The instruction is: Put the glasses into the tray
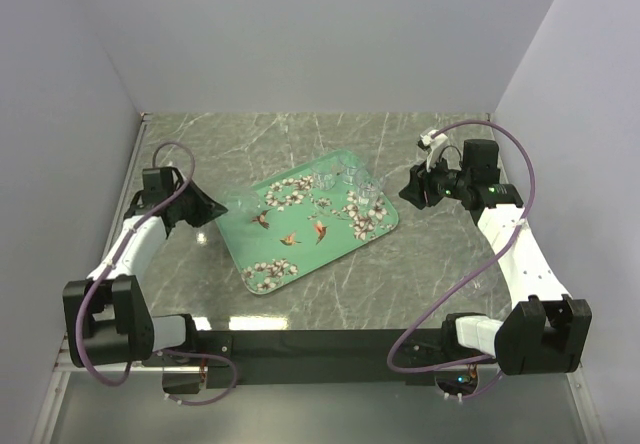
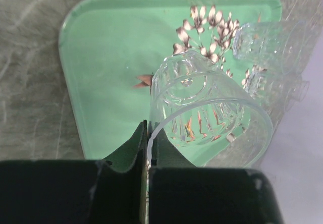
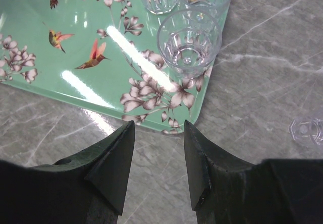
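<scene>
Held glass [image 2: 209,118]: clear, faceted, tilted, above mint floral tray [image 2: 101,57].
Left gripper [image 2: 148,135]: clamped on its rim.
Right gripper [image 3: 157,128]: fingers apart, empty, beside tray corner.
Upright glass [image 3: 189,42]: on that corner, just ahead.

This looks like a robotics lab test cell. Plain pale walls [image 1: 300,34] box in a marble-patterned table [image 1: 400,274], with two robot arms [image 1: 515,249] bolted to a black rail [image 1: 320,344].

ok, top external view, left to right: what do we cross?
left fingers, shut on the held glass → tray → glasses standing at its right corner → right fingers, open
</scene>
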You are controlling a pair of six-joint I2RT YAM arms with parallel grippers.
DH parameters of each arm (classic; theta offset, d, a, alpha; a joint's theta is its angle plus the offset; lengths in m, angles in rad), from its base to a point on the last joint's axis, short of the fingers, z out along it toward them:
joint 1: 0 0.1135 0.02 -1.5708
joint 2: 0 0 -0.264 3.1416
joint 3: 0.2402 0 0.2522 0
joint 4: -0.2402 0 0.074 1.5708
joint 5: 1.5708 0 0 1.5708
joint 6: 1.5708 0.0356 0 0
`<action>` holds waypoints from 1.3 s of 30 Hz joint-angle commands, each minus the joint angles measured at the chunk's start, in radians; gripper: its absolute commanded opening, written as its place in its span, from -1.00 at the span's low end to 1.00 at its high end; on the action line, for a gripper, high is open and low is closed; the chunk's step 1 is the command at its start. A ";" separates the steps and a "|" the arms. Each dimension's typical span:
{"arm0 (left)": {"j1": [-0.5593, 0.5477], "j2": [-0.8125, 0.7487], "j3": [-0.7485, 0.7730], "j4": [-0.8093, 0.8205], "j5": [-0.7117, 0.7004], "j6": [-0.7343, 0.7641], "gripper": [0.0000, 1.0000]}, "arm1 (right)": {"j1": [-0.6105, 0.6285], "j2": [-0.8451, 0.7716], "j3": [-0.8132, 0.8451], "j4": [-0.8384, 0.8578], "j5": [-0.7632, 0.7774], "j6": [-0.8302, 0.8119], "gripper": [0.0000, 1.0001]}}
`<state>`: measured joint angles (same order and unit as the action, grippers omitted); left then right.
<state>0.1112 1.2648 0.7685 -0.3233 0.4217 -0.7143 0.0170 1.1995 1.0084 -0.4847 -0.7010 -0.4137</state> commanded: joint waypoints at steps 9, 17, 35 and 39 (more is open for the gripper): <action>-0.100 -0.048 -0.011 -0.003 -0.054 0.024 -0.99 | -0.005 0.002 0.004 -0.002 -0.022 0.003 0.02; -0.154 -0.027 0.003 -0.033 -0.101 0.044 -0.99 | -0.005 0.005 0.006 -0.008 -0.022 0.000 0.02; -0.183 0.114 0.178 -0.181 -0.397 0.079 -0.99 | -0.005 0.003 0.002 -0.009 -0.018 -0.005 0.02; -0.183 0.168 0.230 -0.220 -0.419 0.098 -0.97 | -0.006 0.000 -0.001 -0.008 -0.017 -0.008 0.02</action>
<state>-0.0669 1.4101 0.9344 -0.5144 0.0475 -0.6464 0.0170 1.2011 1.0077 -0.4950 -0.7017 -0.4133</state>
